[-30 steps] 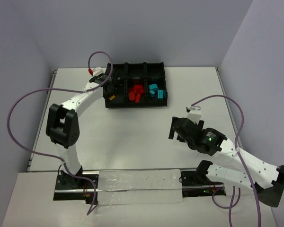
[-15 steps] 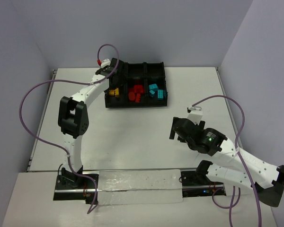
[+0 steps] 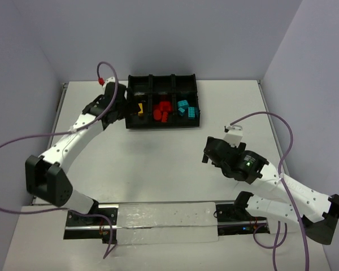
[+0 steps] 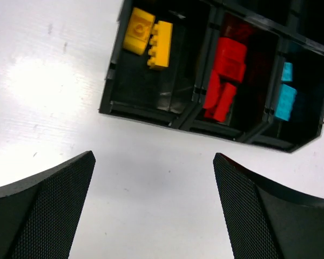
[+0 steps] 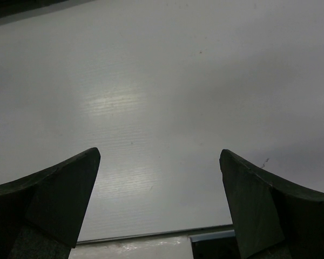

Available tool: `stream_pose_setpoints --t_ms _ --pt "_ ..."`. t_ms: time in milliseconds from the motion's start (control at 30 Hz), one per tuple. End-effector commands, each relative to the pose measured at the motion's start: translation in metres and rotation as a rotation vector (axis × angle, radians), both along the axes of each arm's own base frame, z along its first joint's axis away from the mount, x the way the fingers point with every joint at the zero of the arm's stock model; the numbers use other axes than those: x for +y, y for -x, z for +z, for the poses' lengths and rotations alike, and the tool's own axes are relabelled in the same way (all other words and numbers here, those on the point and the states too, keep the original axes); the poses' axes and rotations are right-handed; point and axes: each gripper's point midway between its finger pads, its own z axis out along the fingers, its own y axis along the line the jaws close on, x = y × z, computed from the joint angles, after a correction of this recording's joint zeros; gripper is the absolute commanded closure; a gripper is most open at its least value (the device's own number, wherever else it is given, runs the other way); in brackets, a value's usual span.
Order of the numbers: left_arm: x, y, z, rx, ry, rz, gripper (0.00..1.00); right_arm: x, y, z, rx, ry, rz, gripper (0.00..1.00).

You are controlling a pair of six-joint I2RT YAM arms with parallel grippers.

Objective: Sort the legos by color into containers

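The black divided tray (image 3: 163, 125) stands at the back of the table. Its near row holds the legos by colour: yellow legos (image 3: 138, 107) in the left compartment, red legos (image 3: 161, 111) in the middle, cyan legos (image 3: 185, 108) on the right. In the left wrist view the tray (image 4: 146, 112) lies ahead, with the yellow legos (image 4: 149, 35), red legos (image 4: 224, 75) and cyan legos (image 4: 285, 100) in it. My left gripper (image 3: 125, 111) (image 4: 154, 156) hangs open and empty just off the tray's near left side. My right gripper (image 3: 205, 154) (image 5: 159, 154) is open and empty over bare table at centre right.
The tray's far row (image 3: 163, 84) looks dark, and I cannot make out its contents. Purple cables (image 3: 22, 141) loop off both arms. A clear strip (image 3: 166, 221) lies between the arm bases at the near edge. Walls close in the table on three sides.
My left gripper went from partly open over the tray's left compartment to fully open, then drew back off the tray. Its elbow swung down to the left. The right arm barely moved.
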Motion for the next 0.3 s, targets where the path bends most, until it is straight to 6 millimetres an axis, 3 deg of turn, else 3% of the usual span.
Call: stream_pose_setpoints --t_ms 0,33,267 --pt "0.002 0.039 -0.005 -0.023 0.019 -0.110 0.01 0.002 -0.011 0.018 -0.064 -0.012 -0.038 0.00" --pt "0.008 0.049 -0.012 -0.009 0.010 -0.108 0.01 0.003 -0.012 0.017 -0.063 -0.012 -0.040 0.00" --pt "0.028 0.092 -0.004 -0.067 0.044 -0.111 0.01 0.005 -0.013 0.020 -0.084 -0.040 -0.042 0.00"
